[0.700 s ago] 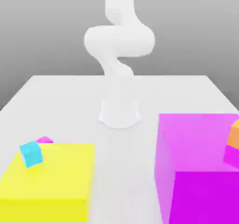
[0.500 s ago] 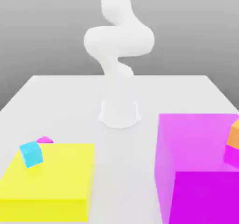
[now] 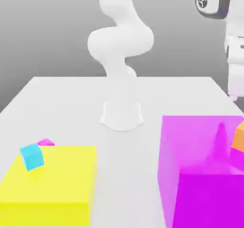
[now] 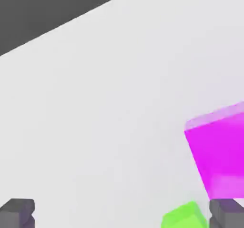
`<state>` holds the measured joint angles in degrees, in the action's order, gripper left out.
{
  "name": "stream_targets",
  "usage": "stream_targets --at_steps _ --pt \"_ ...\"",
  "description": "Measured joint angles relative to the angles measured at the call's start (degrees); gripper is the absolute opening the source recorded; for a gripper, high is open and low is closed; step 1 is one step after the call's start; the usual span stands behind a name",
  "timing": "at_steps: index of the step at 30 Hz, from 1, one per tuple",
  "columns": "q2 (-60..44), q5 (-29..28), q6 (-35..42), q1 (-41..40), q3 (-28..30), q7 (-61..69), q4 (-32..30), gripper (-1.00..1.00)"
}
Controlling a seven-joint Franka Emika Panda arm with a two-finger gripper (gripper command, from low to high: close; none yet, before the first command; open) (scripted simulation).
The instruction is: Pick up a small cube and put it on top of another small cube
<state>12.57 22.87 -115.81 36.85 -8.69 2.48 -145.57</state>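
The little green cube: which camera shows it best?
The hand view. There the green cube sits on the white table, close beside one dark finger of the open gripper. In the exterior view I cannot pick it out; the big magenta box stands on that side.

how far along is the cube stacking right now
Nothing looks done yet. The green cube sits on the white table beside the big magenta box, not gripped. In hand: the gripper hangs above with its fingers wide apart, the cube near one of them. Left: grasp it, carry it to the small pink cube behind the yellow block, set it on top.
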Motion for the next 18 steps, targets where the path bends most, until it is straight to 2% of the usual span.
stream_targets --at_steps 3,8,12,18 --pt "-4.5 2.7 -1.9 2.3 -2.0 1.5 -4.9 0.00" --pt "-9.8 1.7 -10.9 3.7 -3.9 -7.3 -13.4 0.00" --pt "-11.5 -1.3 -17.9 2.6 -3.5 -16.5 -17.5 0.00" --pt "-10.7 -7.8 -27.1 -1.6 -2.0 -31.6 -20.2 0.00"
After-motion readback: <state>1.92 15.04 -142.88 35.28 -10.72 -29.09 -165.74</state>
